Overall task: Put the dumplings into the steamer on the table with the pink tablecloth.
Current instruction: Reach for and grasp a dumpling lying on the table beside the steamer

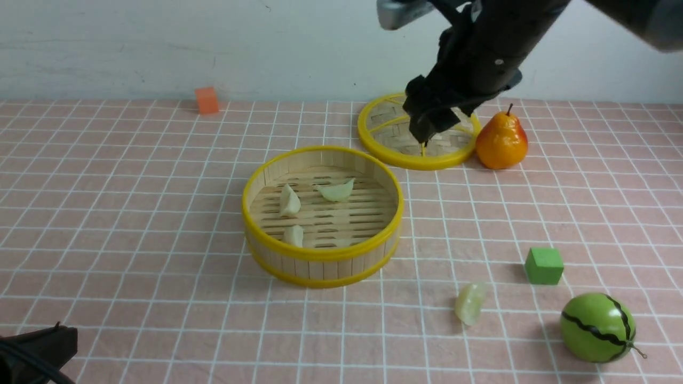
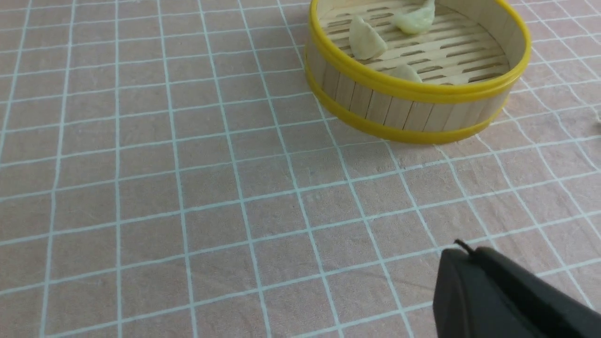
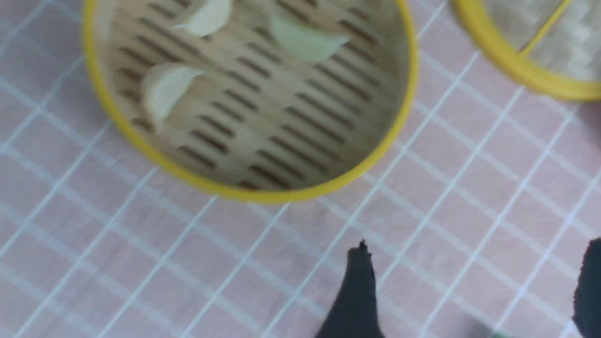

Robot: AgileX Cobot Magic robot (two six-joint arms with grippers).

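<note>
Three dumplings [image 1: 290, 201] lie in the steamer [image 1: 320, 264] in the middle of the desk [image 1: 133, 240], while the fourth dumpling [image 1: 470, 303] lies on the cloth nearer and to the right, close to the green cube [image 1: 543, 265]. It looks light, glossy and probably slippery, perhaps a little soft, so a gentle pinch across its plump middle should hold better than one on the thin pleated edge. The right claw [image 1: 432, 130] hangs spread and empty high above the cloth, nearer than the lid [image 1: 416, 160]. The left claw [image 2: 462, 256] rests pressed together at the near left, holding nothing.
</note>
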